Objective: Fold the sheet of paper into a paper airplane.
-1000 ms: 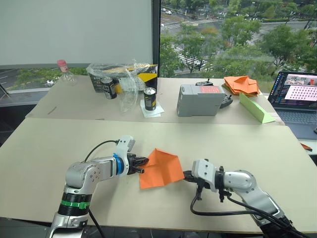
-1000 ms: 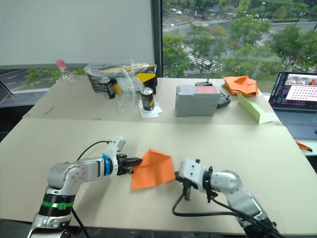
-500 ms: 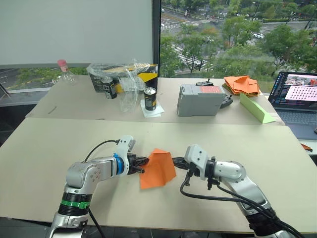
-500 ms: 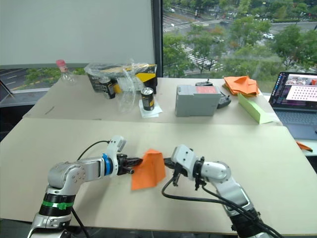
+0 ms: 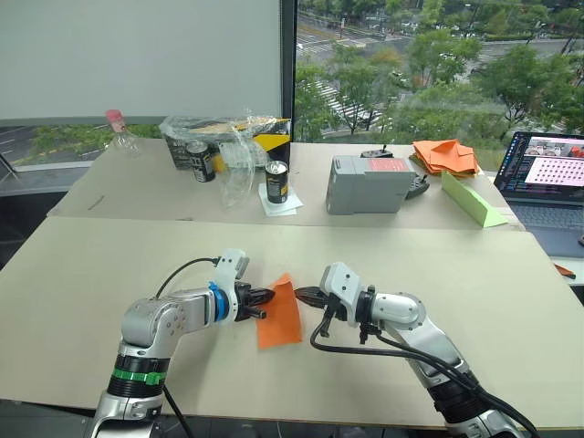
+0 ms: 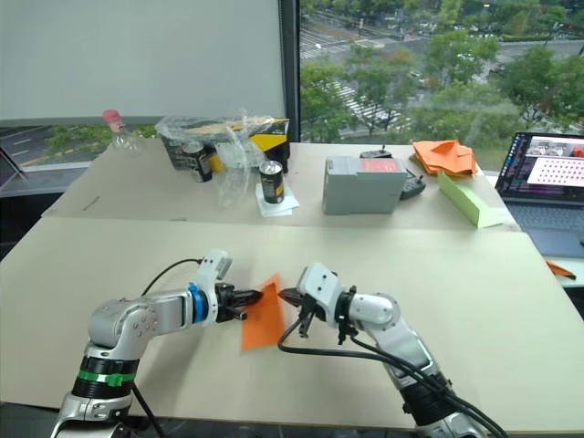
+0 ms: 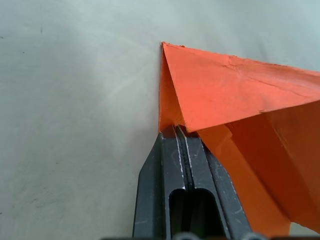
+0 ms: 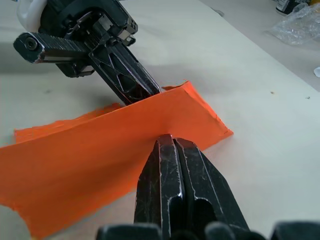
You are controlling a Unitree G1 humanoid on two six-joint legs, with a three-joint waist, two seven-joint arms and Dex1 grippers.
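Pinching sheet of paper (image 5: 279, 315) from both sides: left gripper (image 5: 265, 303) and right gripper (image 5: 299, 295) clamped on opposite edges.

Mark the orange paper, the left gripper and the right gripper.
orange paper (image 5: 279, 317), left eye view, flat middle.
left gripper (image 5: 265, 297), left eye view, fingertips at paper's edge.
right gripper (image 8: 169, 145), right wrist view, fingertips on paper.

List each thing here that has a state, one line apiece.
sheet of paper: partly folded, right side lifted off the table, pinched at both sides.
left pincer: shut on the sheet's left edge.
right pincer: shut on the sheet's raised edge.
laptop: open, screen lit.
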